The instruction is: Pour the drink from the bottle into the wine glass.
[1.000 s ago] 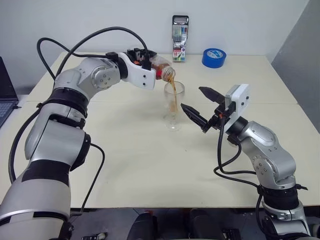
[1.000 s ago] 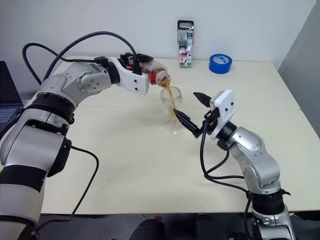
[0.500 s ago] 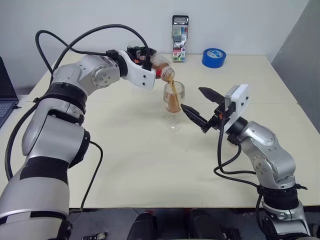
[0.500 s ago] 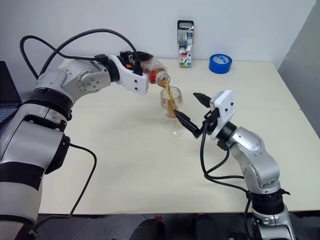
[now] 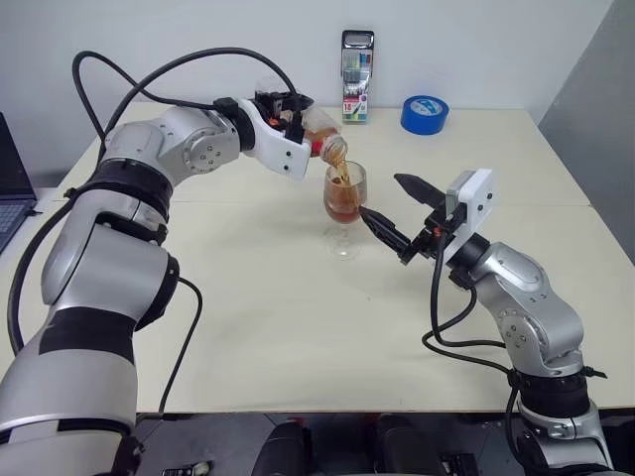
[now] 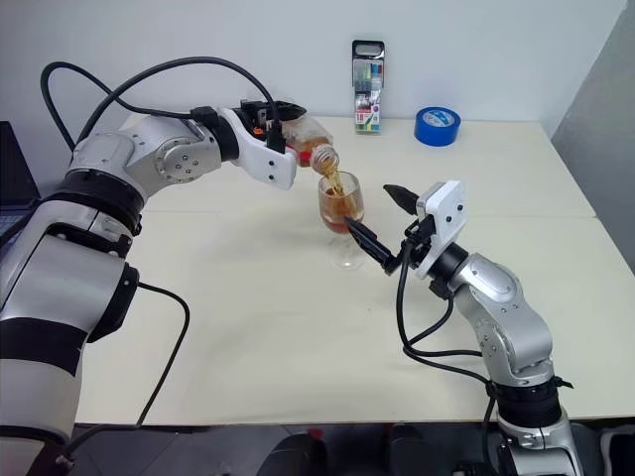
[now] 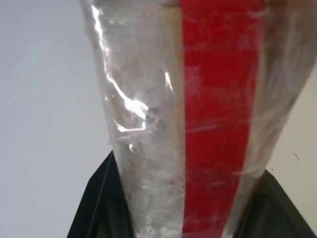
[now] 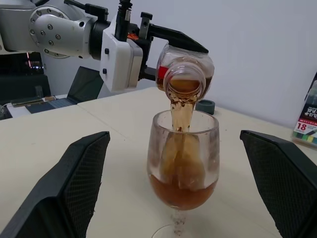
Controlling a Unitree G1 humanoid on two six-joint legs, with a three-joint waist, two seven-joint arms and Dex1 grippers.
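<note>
My left gripper (image 5: 296, 112) is shut on the clear plastic bottle (image 5: 321, 133) with a red label (image 7: 218, 114), holding it tipped with its open mouth over the wine glass (image 5: 344, 203). Tea-coloured drink (image 8: 182, 111) streams from the mouth into the bowl, which is partly filled (image 8: 181, 194). The glass stands upright on the table. My right gripper (image 5: 380, 193) hangs open just right of the glass, its fingertips pointing towards it, not touching it.
A marker pack (image 5: 357, 61) and a blue tape roll (image 5: 425, 114) stand at the back of the cream table (image 5: 298, 327). A laptop (image 5: 10, 193) sits at the far left edge.
The drink's level in the glass has risen while the stream keeps running. My left wrist has rolled a little, tipping the bottle further. The right arm has stayed still.
</note>
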